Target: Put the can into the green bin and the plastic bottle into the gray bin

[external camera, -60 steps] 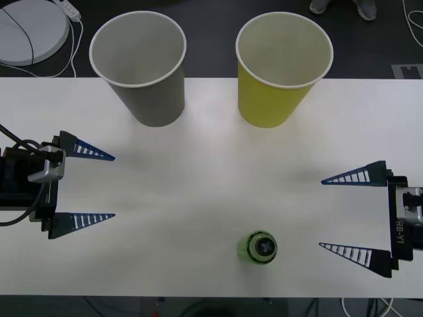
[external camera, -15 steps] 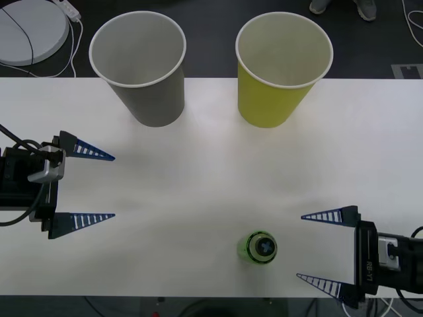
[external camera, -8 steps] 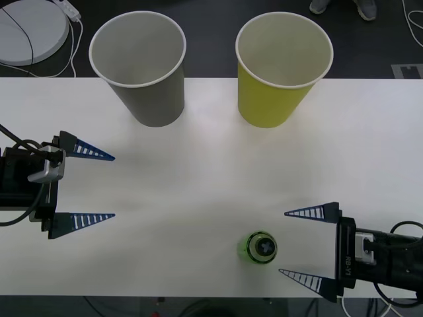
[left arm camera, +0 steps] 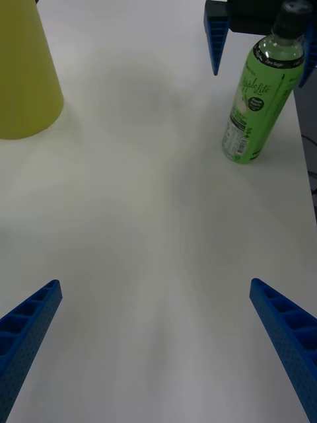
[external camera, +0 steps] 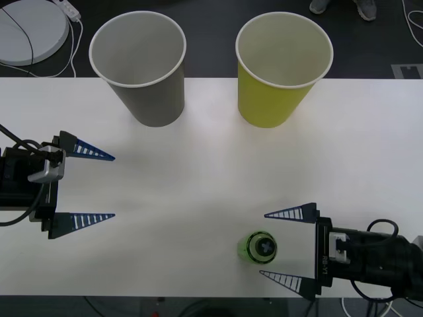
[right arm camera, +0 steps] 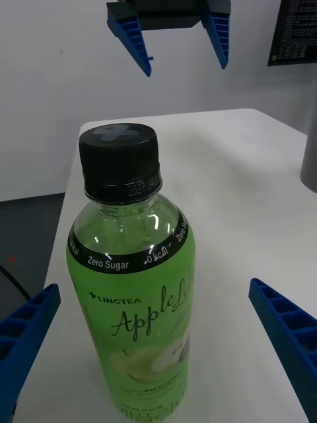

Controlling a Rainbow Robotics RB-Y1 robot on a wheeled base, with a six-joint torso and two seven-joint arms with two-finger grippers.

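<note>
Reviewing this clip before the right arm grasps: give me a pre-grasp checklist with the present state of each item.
1. Plastic bottle upright, cap on: ok.
2. Right gripper open, wide enough for the bottle: ok.
3. Bottle lined up between the right fingers: ok in the right wrist view; the tips have just drawn level with it, not yet around it.
4. Gray bin upright, mouth open: ok.
5. Left gripper open at the table's left side, away from the bottle: ok.
6. Can for the green bin: cannot tell where it is.
</note>
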